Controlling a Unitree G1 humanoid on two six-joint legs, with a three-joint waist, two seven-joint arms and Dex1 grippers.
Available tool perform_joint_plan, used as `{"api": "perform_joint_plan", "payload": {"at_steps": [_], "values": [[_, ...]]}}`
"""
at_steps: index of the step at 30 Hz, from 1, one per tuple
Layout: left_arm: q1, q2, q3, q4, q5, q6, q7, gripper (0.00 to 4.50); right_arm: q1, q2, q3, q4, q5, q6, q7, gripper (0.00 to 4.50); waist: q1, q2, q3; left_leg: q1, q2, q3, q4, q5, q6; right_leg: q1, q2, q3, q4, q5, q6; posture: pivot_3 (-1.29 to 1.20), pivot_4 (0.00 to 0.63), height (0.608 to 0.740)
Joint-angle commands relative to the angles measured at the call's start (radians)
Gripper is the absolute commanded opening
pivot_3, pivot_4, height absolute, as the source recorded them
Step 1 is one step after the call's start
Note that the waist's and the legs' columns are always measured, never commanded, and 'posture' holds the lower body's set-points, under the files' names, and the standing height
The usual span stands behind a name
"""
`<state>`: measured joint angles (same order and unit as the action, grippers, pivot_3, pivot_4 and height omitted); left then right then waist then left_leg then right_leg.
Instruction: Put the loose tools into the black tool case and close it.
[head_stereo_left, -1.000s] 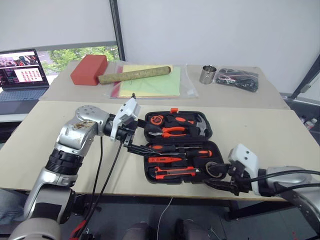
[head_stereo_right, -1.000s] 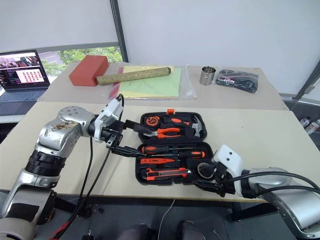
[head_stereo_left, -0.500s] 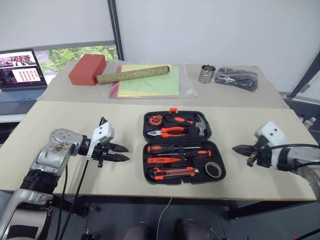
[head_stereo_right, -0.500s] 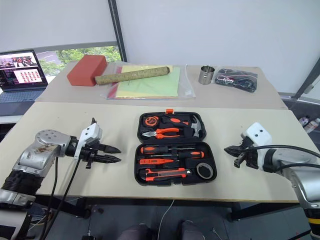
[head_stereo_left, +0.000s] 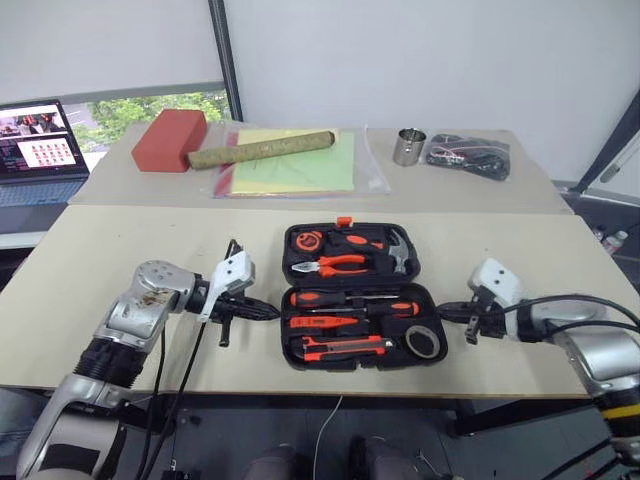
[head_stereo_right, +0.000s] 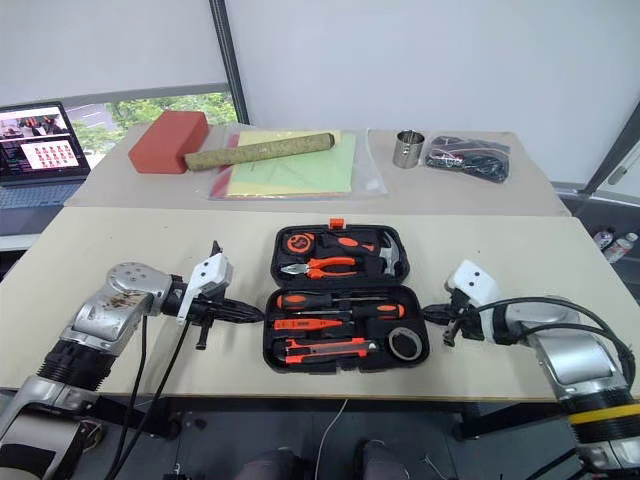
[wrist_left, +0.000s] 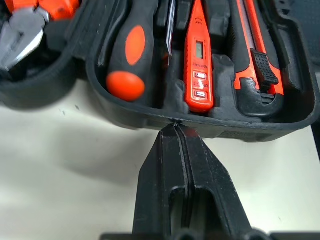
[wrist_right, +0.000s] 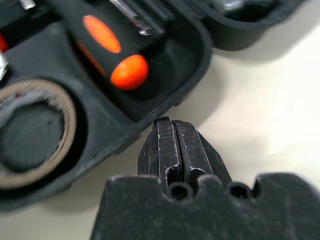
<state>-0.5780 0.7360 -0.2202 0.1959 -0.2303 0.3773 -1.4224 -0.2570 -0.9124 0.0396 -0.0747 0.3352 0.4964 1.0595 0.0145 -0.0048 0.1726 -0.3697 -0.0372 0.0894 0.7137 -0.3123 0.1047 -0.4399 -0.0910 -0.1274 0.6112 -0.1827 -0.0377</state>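
Observation:
The black tool case (head_stereo_left: 362, 363) lies open in the middle of the near table. Its near half holds two screwdrivers (head_stereo_left: 355, 298), the orange tester (wrist_left: 198, 75), the utility knife (head_stereo_left: 345, 345) and the tape roll (head_stereo_left: 425, 341). Pliers (head_stereo_left: 340, 263) and a hammer (head_stereo_left: 398, 250) sit in the far half. My left gripper (head_stereo_left: 272, 313) is shut, low on the table, its tip against the near half's left wall (wrist_left: 150, 117). My right gripper (head_stereo_left: 443, 312) is shut too, its tip at the near half's right wall, beside the tape roll (wrist_right: 35, 135).
On the far table stand a red block (head_stereo_left: 170, 140), a rolled mat (head_stereo_left: 265, 148) on yellow-green sheets, a metal cup (head_stereo_left: 407, 146) and a black bag of cables (head_stereo_left: 468, 156). A laptop (head_stereo_left: 40, 150) is at the far left. The table's front edge runs just in front of the case.
Both grippers drew back from over the case and shut. They then came in low to the left and right ends of its near half.

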Motion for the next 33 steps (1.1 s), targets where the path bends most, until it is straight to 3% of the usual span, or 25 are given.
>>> {"api": "perform_joint_plan", "payload": {"at_steps": [1,6,11,14,18,19,24,25,28,33], "values": [[0.016,0.004,-0.021,-0.12,-0.046,0.033,-0.056,0.04,0.047,0.004,-0.027,-0.14,0.074,0.0,0.058,0.0,-0.001,0.0,0.0,0.0,0.0,0.0,0.0,0.0,0.0,0.0,0.0,0.0,0.0,0.0,0.0,0.0,0.15,0.737],[0.078,0.032,-0.004,-0.164,-0.04,0.048,-0.047,0.04,0.121,0.03,-0.072,-0.169,0.036,0.02,-0.029,0.0,-0.001,0.0,0.0,0.0,0.0,0.0,0.0,-0.001,-0.002,0.0,0.0,0.0,0.0,-0.001,0.0,0.0,0.15,0.737],[0.094,0.07,0.016,-0.095,0.027,0.001,0.006,0.04,0.207,0.013,-0.171,-0.192,0.03,0.046,-0.092,0.0,0.002,0.0,0.0,0.001,0.0,0.0,0.001,-0.004,-0.007,0.0,0.0,0.001,0.001,-0.002,0.003,0.0,0.15,0.737],[0.07,0.088,0.068,0.035,0.045,0.015,0.076,0.82,0.252,-0.003,-0.282,-0.174,0.051,0.07,-0.118,0.89,0.003,0.0,0.0,0.001,0.0,0.0,0.001,-0.004,-0.007,0.001,0.0,0.001,0.001,-0.002,0.003,0.0,0.15,0.737],[-0.04,0.058,0.15,0.197,-0.015,0.215,0.154,2.2,0.192,0.007,-0.399,-0.119,0.132,0.201,-0.176,2.24,0.003,0.0,0.0,0.001,0.0,0.0,0.001,-0.003,-0.008,0.001,0.0,0.001,0.002,-0.003,0.005,0.0,0.15,0.737],[-0.076,0.043,0.157,0.224,-0.029,0.269,0.164,2.39,0.161,0.008,-0.403,-0.105,0.149,0.231,-0.184,2.44,0.002,0.0,0.0,0.001,0.0,0.0,0.001,-0.003,-0.008,0.001,0.0,0.001,0.002,-0.004,0.007,0.0,0.15,0.737],[-0.231,-0.056,0.19,0.29,-0.091,0.495,0.234,4.25,-0.086,0.073,-0.371,0.006,0.206,0.417,-0.299,4.28,0.001,0.0,0.0,0.001,0.0,0.0,0.002,-0.003,-0.007,0.001,0.0,0.002,0.003,-0.003,0.008,0.0,0.15,0.737],[-0.26,-0.082,0.191,0.311,-0.089,0.517,0.26,4.43,-0.147,0.099,-0.354,0.033,0.204,0.451,-0.332,4.46,0.001,0.0,0.0,0.0,0.0,0.0,0.003,-0.002,-0.007,0.0,0.0,0.002,0.003,-0.003,0.008,0.0,0.15,0.737],[-0.337,-0.163,0.196,0.4,-0.064,0.525,0.365,4.43,-0.294,0.174,-0.284,0.118,0.159,0.492,-0.422,4.46,-0.003,0.0,0.0,0.001,0.0,0.0,0.002,0.001,-0.002,0.0,0.0,0.002,0.004,0.002,0.001,0.0,0.15,0.737],[-0.404,-0.263,0.205,0.531,-0.049,0.491,0.467,4.43,-0.428,0.247,-0.159,0.279,0.056,0.477,-0.495,4.46,-0.005,0.0,0.0,0.0,-0.001,0.001,-0.001,0.002,-0.002,-0.002,0.0,0.001,0.004,0.001,0.0,0.0,0.15,0.737]]}}
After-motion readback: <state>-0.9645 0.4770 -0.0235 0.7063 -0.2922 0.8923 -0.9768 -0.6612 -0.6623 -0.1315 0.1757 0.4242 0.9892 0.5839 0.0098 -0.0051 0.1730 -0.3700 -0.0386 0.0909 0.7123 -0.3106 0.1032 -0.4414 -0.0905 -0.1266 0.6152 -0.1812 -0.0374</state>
